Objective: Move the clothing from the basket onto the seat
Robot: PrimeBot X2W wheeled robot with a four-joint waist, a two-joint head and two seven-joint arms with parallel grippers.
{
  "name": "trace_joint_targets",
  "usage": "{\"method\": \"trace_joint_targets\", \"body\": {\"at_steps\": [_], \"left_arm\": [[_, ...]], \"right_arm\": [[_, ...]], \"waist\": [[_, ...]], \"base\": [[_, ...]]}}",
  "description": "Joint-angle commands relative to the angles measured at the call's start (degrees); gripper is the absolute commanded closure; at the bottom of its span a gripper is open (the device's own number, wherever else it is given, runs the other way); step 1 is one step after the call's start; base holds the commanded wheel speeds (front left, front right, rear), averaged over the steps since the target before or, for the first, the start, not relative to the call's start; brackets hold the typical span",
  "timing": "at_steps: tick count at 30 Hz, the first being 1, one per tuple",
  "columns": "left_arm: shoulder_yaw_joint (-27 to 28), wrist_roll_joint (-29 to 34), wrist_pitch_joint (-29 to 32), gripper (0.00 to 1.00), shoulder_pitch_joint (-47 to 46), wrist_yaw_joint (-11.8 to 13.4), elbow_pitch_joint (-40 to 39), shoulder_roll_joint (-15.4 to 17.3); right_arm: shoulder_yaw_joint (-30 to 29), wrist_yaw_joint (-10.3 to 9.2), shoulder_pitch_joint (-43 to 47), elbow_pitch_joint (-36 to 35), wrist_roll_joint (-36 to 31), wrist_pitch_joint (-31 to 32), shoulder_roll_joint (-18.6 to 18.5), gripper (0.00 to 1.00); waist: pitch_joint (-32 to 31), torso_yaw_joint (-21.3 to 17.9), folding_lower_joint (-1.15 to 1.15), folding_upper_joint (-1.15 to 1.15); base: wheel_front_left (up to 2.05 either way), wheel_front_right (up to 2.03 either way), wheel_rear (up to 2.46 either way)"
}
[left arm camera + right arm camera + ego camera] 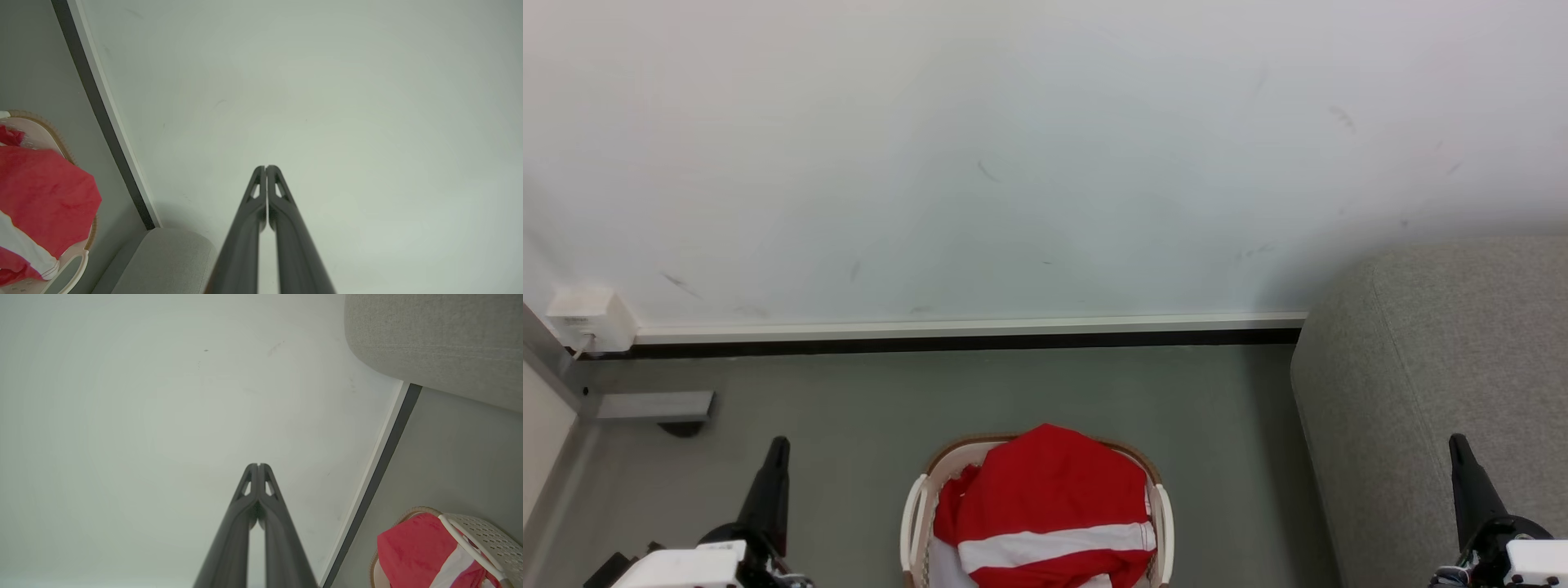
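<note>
Clothing (1045,490) in basket (912,523) — bottom cropped, seat (1437,367) half-seen

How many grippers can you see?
2. The left gripper is lower left, over the floor; the right gripper is lower right, by the sofa.

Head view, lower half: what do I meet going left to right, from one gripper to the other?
left gripper → basket with the jersey heaped in it → sofa, its left edge → right gripper, standing in front of the sofa.
</note>
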Motion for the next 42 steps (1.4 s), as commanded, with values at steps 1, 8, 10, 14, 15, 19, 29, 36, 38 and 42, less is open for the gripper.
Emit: {"method": "trace_joint_targets", "body": {"at_steps": [1, 8, 10, 14, 15, 19, 29, 36, 38, 42], "left_arm": [[0.07, -0.86, 0.22, 1.00, -0.48, -0.26, -0.16, 0.42], [0.07, -0.86, 0.22, 1.00, -0.48, -0.27, -0.16, 0.42], [0.07, -0.86, 0.22, 1.00, -0.48, -0.27, -0.16, 0.42], [0.07, -0.85, 0.22, 1.00, -0.48, -0.26, -0.16, 0.42], [0.07, -0.86, 0.22, 1.00, -0.48, -0.27, -0.16, 0.42], [0.07, -0.86, 0.22, 1.00, -0.48, -0.26, -0.16, 0.42], [0.07, -0.85, 0.22, 1.00, -0.48, -0.27, -0.16, 0.42], [0.07, -0.85, 0.22, 1.00, -0.48, -0.27, -0.16, 0.42], [0.07, -0.86, 0.22, 1.00, -0.48, -0.27, -0.16, 0.42], [0.07, -0.86, 0.22, 1.00, -0.48, -0.27, -0.16, 0.42]], "right_arm": [[-0.19, -0.14, -0.73, -0.23, 0.08, 0.13, -0.43, 1.00], [-0.19, -0.14, -0.73, -0.23, 0.08, 0.13, -0.43, 1.00], [-0.19, -0.14, -0.73, -0.23, 0.08, 0.13, -0.43, 1.00], [-0.19, -0.14, -0.73, -0.23, 0.08, 0.13, -0.43, 1.00], [-0.19, -0.14, -0.73, -0.23, 0.08, 0.13, -0.43, 1.00], [-0.19, -0.14, -0.73, -0.23, 0.08, 0.13, -0.43, 1.00], [-0.19, -0.14, -0.73, -0.23, 0.08, 0.13, -0.43, 1.00], [-0.19, -0.14, -0.74, -0.23, 0.08, 0.13, -0.43, 1.00], [-0.19, -0.14, -0.74, -0.23, 0.08, 0.13, -0.43, 1.00], [-0.19, -0.14, -0.74, -0.23, 0.08, 0.13, -0.43, 1.00]], "waist": [[0.00, 0.00, 0.00, 0.00], [0.00, 0.00, 0.00, 0.00], [0.00, 0.00, 0.00, 0.00], [0.00, 0.00, 0.00, 0.00], [0.00, 0.00, 0.00, 0.00], [0.00, 0.00, 0.00, 0.00], [0.00, 0.00, 0.00, 0.00], [0.00, 0.00, 0.00, 0.00], [0.00, 0.00, 0.00, 0.00], [0.00, 0.00, 0.00, 0.00]], "base": [[0.00, 0.00, 0.00], [0.00, 0.00, 0.00], [0.00, 0.00, 0.00], [0.00, 0.00, 0.00], [0.00, 0.00, 0.00], [0.00, 0.00, 0.00], [0.00, 0.00, 0.00], [0.00, 0.00, 0.00], [0.00, 0.00, 0.00], [0.00, 0.00, 0.00]]}}
